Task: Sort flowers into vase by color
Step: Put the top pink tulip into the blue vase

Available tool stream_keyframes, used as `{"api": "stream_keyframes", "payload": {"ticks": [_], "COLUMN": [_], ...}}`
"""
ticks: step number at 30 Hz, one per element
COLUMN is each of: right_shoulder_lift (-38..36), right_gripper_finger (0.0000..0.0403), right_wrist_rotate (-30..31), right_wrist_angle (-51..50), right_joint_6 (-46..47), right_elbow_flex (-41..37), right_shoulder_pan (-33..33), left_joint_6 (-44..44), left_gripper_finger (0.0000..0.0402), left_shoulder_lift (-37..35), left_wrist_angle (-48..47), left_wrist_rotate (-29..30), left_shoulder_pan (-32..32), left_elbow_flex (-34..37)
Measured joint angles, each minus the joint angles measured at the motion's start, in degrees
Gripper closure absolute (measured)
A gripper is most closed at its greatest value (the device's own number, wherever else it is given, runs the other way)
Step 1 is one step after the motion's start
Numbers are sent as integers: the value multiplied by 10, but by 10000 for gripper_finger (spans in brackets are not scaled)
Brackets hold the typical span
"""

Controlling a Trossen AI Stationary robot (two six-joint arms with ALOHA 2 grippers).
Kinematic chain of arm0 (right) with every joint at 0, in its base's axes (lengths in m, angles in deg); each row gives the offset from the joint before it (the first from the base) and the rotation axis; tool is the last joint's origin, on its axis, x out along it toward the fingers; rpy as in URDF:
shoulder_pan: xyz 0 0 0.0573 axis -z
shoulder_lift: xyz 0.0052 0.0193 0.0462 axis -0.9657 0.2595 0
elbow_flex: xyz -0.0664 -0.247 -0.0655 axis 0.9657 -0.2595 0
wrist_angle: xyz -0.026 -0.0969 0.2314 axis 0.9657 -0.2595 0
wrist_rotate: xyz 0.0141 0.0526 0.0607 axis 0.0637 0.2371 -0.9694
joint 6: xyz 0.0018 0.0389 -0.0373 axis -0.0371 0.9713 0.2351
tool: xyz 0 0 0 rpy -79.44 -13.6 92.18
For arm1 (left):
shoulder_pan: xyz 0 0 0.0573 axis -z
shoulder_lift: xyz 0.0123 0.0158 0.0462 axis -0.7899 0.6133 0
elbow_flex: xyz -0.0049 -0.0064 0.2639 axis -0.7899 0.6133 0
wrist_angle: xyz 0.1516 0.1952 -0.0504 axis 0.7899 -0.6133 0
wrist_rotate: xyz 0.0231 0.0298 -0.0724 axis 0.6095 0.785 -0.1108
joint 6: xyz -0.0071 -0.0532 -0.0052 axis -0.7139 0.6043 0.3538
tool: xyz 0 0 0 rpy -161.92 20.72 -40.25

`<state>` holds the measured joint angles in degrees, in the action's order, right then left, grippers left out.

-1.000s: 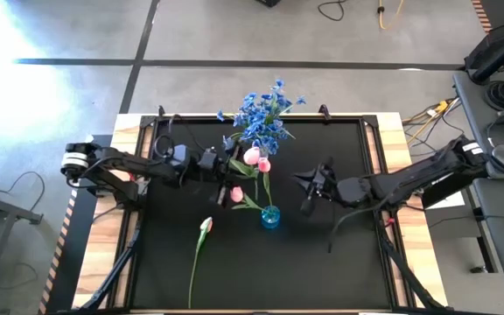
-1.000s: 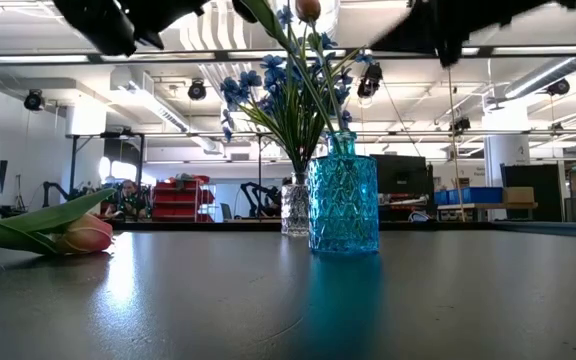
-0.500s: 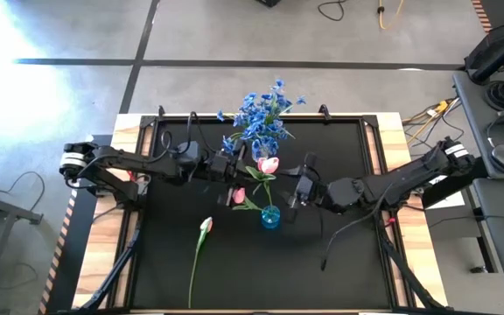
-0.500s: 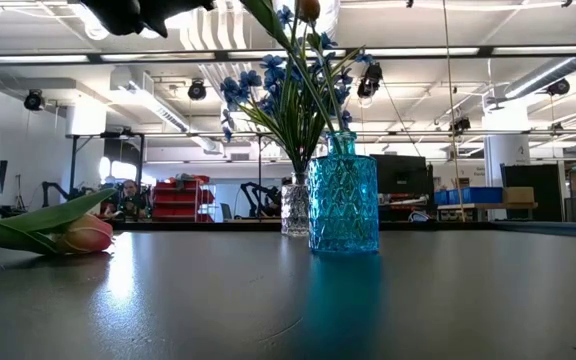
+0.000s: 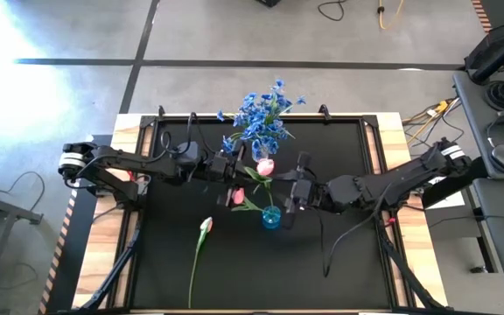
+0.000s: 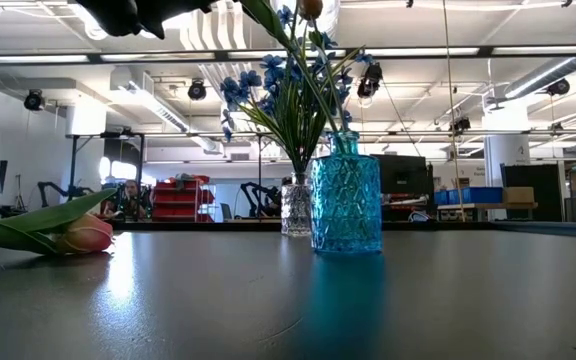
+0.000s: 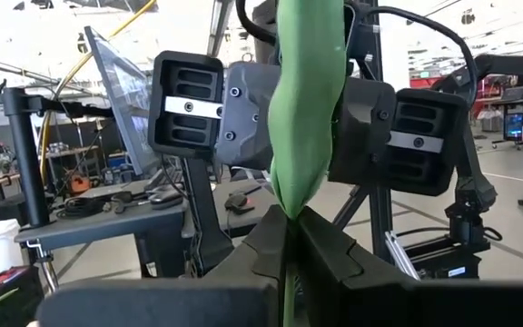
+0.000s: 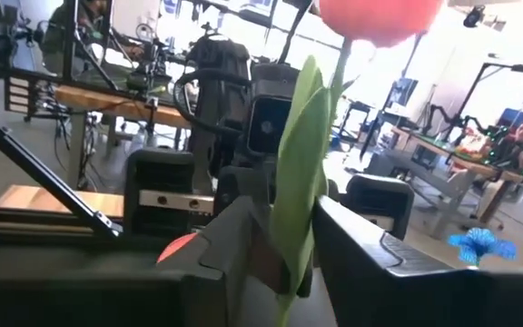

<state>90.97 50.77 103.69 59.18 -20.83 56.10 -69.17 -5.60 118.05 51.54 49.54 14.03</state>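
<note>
Two vases on the table: clear vase holds the blue sprays; blue vase holds tulips. Left pincer closed on one upright tulip stem in the blue vase; right pincer open around a tulip's leaf and stem, bud above. One tulip left lying on the table. Sorting nearly done.

You have a black-topped table with pale wooden edges. On it stand a blue glass vase near the middle and a clear vase behind it, while one pink tulip lies flat toward the front left.
</note>
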Motion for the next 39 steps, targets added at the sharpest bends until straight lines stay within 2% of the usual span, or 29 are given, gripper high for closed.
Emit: {"api": "stream_keyframes", "payload": {"ticks": [9, 13, 18, 28, 32, 39], "right_shoulder_lift": [10, 4, -14, -60, -62, -60], "right_gripper_finger": [387, 390, 393, 393, 393, 393], "right_wrist_rotate": [7, 7, 4, 4, 5, 40], "right_wrist_angle": [-4, -3, 5, -16, -21, 29], "right_joint_6": [-35, -44, -58, -40, -7, 37], "right_elbow_flex": [18, 18, 20, 23, 7, -51], "right_shoulder_pan": [2, 2, 1, -21, -40, -52], "left_joint_6": [-2, -2, -19, -93, -105, -106], "left_gripper_finger": [399, 389, 356, 288, 281, 283], "left_shoulder_lift": [-1, -4, -22, -134, -189, -279], "left_wrist_angle": [-7, -10, -44, -177, -226, -316], "left_wrist_rotate": [1, 3, 15, 53, 53, 97], "left_shoulder_pan": [0, -2, -8, -9, -9, -9], "left_elbow_flex": [0, 0, 1, 1, 1, 6]}}
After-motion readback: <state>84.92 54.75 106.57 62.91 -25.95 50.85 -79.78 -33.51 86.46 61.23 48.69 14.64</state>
